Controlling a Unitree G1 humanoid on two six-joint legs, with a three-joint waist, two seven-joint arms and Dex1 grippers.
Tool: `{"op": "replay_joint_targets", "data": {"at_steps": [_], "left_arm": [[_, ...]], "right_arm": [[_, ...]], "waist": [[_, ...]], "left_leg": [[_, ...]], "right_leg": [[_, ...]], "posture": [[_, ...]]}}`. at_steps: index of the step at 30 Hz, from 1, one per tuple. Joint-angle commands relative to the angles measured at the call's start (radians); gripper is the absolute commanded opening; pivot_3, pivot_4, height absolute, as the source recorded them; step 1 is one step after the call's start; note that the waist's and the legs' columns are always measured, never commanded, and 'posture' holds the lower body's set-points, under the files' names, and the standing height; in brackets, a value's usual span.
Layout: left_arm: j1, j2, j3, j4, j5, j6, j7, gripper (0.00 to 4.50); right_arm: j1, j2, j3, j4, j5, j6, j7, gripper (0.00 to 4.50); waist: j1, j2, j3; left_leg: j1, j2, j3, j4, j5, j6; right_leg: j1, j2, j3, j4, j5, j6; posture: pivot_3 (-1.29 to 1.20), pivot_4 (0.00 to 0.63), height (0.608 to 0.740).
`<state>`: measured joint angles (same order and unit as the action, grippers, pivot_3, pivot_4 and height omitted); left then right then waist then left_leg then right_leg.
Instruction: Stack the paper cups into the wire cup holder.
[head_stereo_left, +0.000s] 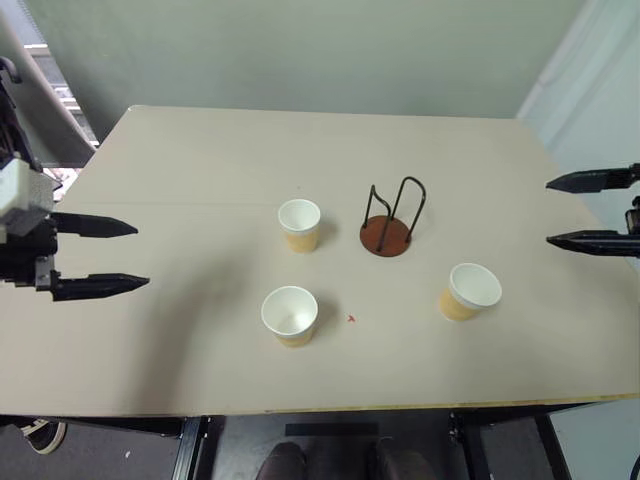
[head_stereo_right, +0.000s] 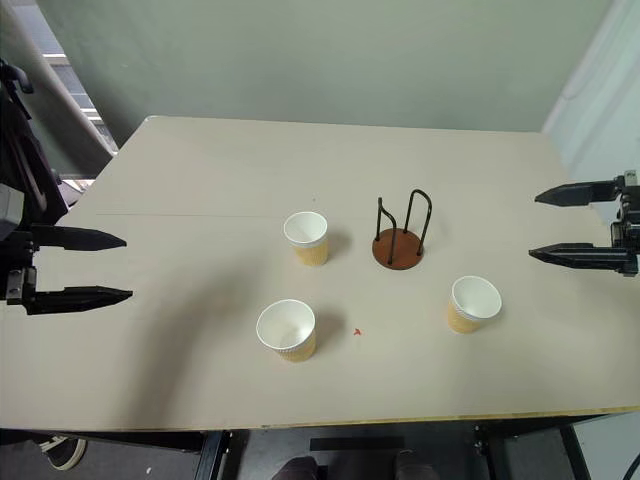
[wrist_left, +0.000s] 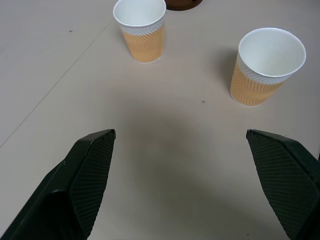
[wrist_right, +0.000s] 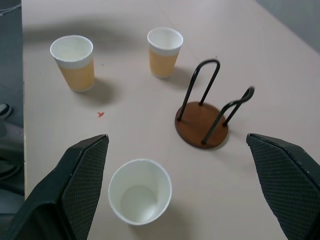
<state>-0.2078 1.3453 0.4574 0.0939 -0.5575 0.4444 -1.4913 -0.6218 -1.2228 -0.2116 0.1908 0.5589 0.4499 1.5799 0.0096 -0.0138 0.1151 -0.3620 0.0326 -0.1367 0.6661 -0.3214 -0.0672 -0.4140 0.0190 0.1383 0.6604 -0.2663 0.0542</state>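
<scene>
Paper cups (head_stereo_left: 299, 224) upright, wire cup holder (head_stereo_left: 387, 222) between claws

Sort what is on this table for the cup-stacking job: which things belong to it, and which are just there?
Belong to the job:
- three paper cups: far, near, right
- wire cup holder, standing empty

Just there:
- small red mark on the table
</scene>
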Motion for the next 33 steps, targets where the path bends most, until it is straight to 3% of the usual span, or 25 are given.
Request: {"op": "replay_joint_targets", "data": {"at_steps": [1,9,16,25,33], "left_arm": [[-0.003,0.0,0.02,-0.03,0.0,0.006,0.006,4.49],[-0.009,-0.012,0.006,-0.017,0.006,0.0,0.015,4.49],[0.033,-0.128,0.0,-0.097,-0.016,0.06,0.12,4.49],[0.092,-0.23,0.006,-0.22,-0.026,0.119,0.244,4.49],[0.099,-0.259,0.013,-0.279,-0.05,0.161,0.302,4.49]], "right_arm": [[0.006,-0.019,-0.036,-0.001,-0.002,-0.013,0.004,4.5],[0.022,-0.009,-0.049,0.017,-0.003,-0.017,-0.015,4.5],[-0.044,0.112,-0.007,-0.156,0.042,0.087,-0.187,4.5],[-0.171,0.473,0.159,-0.288,-0.105,0.255,-0.715,4.5],[-0.208,0.65,0.228,-0.283,-0.182,0.368,-0.934,4.5]], "waist": [[0.0,0.0,0.0],[0.0,0.0,0.0],[-0.008,0.001,0.0],[-0.019,0.0,-0.001],[-0.017,-0.001,-0.001]], "left_leg": [[0.0,0.0,0.0,0.0,0.0,0.0],[0.0,0.0,0.0,0.001,0.0,0.0],[0.002,0.0,0.002,0.001,0.0,0.0],[0.005,0.004,0.002,0.002,0.001,0.0],[0.003,0.005,0.001,0.001,0.001,0.0]], "right_leg": [[0.0,0.0,0.0,0.0,0.0,0.0],[0.0,0.0,0.0,0.001,0.0,0.0],[0.0,0.001,0.0,0.002,0.0,0.001],[0.0,0.003,-0.001,0.003,0.002,0.004],[-0.002,0.003,-0.004,0.001,0.002,0.004]], "posture": [[0.0,0.15,0.74],[0.0,0.15,0.74],[0.0,0.15,0.74],[0.0,0.15,0.74],[0.0,0.15,0.74]]}}
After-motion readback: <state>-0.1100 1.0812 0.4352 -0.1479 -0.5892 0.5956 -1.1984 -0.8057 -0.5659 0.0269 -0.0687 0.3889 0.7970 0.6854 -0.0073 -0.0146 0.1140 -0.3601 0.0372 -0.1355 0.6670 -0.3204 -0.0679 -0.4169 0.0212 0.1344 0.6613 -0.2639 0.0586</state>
